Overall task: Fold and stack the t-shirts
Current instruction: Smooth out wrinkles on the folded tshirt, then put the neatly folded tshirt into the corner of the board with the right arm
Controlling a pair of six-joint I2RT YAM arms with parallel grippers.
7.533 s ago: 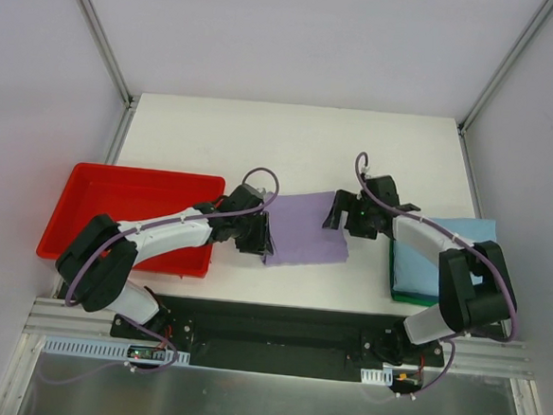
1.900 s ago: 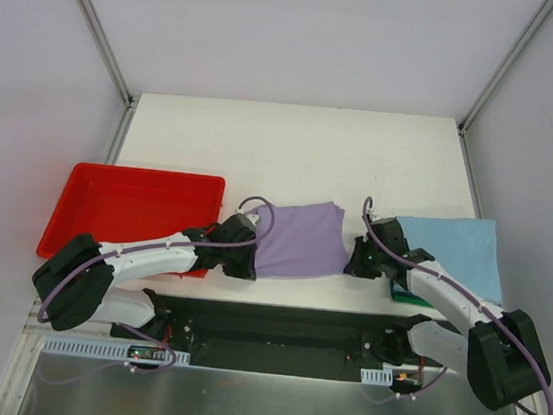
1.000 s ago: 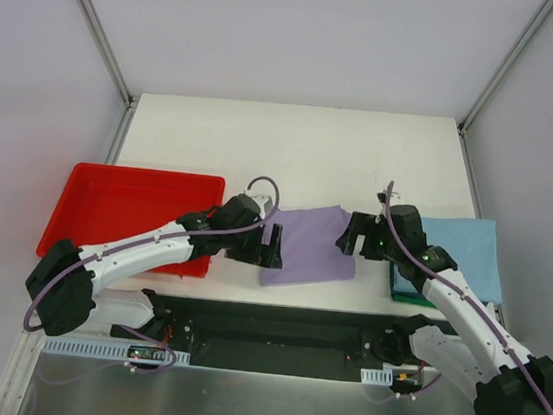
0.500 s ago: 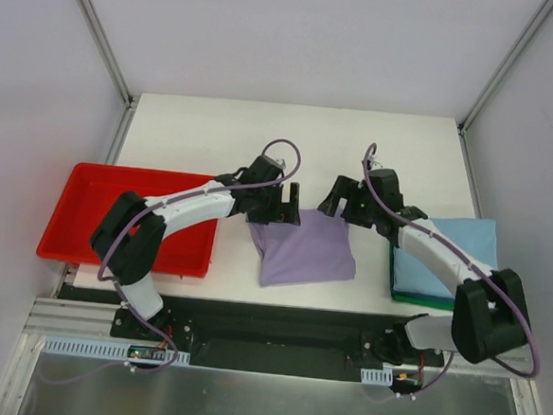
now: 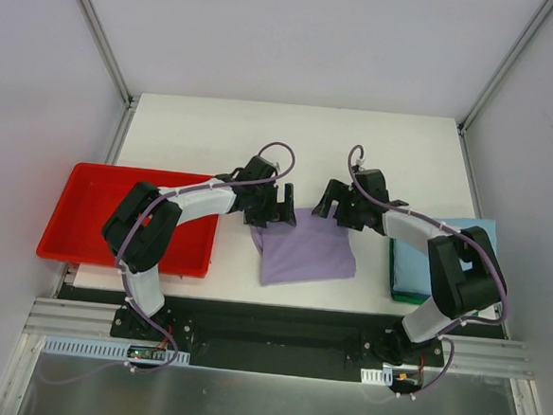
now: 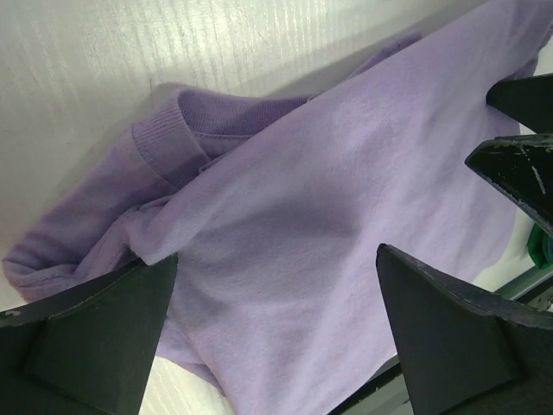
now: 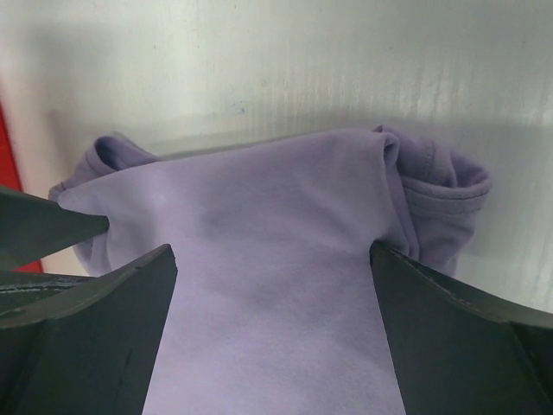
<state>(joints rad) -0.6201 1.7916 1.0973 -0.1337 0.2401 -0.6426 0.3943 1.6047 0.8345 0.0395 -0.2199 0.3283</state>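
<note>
Red tray (image 5: 106, 205) left, blue shirt (image 5: 410, 269), seemingly stacked

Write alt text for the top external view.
A folded lavender t-shirt lies in the middle with the open left gripper and open right gripper over its far corners. A red tray sits to its left; a light blue t-shirt lies atop a dark green t-shirt to its right.

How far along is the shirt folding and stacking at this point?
Done: the light blue t-shirt lies folded on the dark green t-shirt at the right. In hand: the lavender t-shirt lies folded mid-table, with the left gripper and right gripper open over its far edge, holding nothing. Left: placing it on that stack.
</note>
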